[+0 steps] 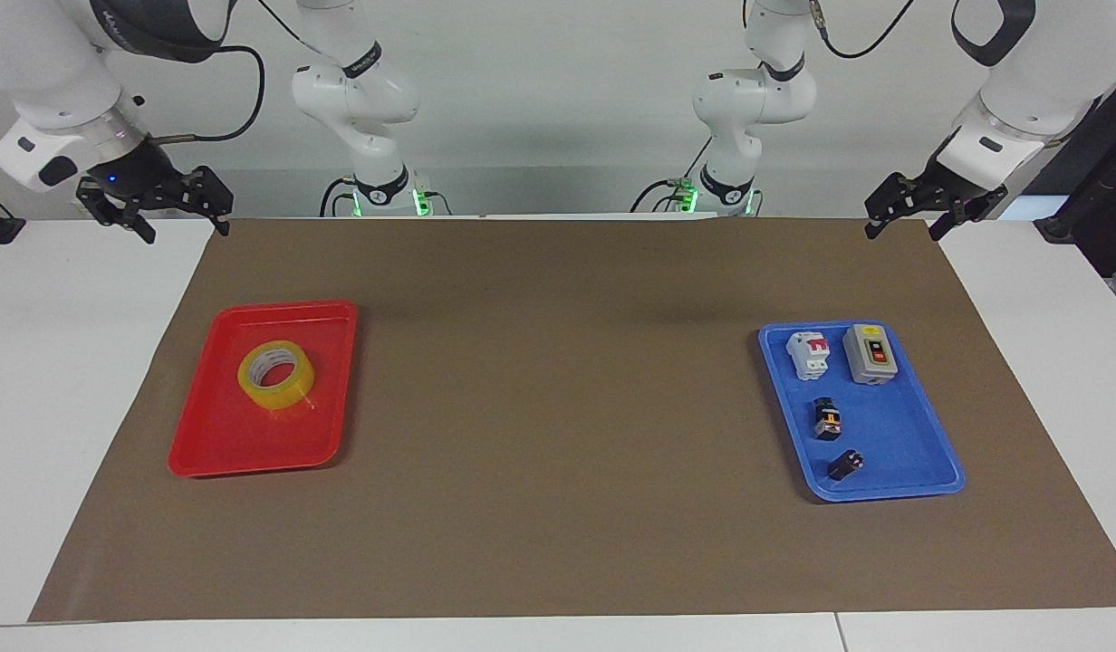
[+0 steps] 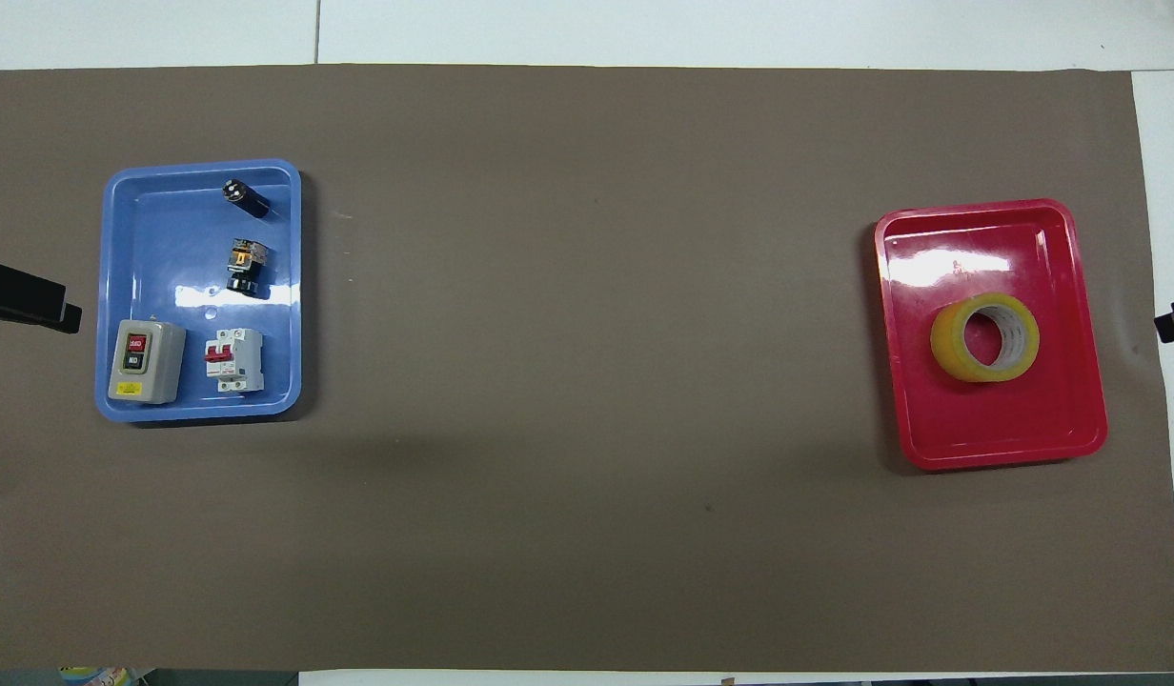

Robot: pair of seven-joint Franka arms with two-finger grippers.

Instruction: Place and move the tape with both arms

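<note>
Both grippers are seen raised with fingers spread wide and nothing held. The right gripper [image 1: 155, 206] is over the middle of the mat's edge at the right arm's end; the left gripper [image 1: 916, 208] is over the middle of the edge at the left arm's end. The tape [image 1: 275, 374] is lying flat in a red tray [image 1: 216, 448]. A blue tray [image 1: 920, 484] with small parts is placed toward the left arm's end.

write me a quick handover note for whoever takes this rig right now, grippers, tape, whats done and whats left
Right gripper: open, holding nothing, up by the middle of the mat edge at the right arm's end.
Left gripper: open, holding nothing, up by the middle of the mat edge at its own end, waiting.
The tape lies flat in the red tray, untouched.
The blue tray holds four electrical parts.
Done: nothing visible. Left: grasp the tape, then place and move it using both arms.
</note>
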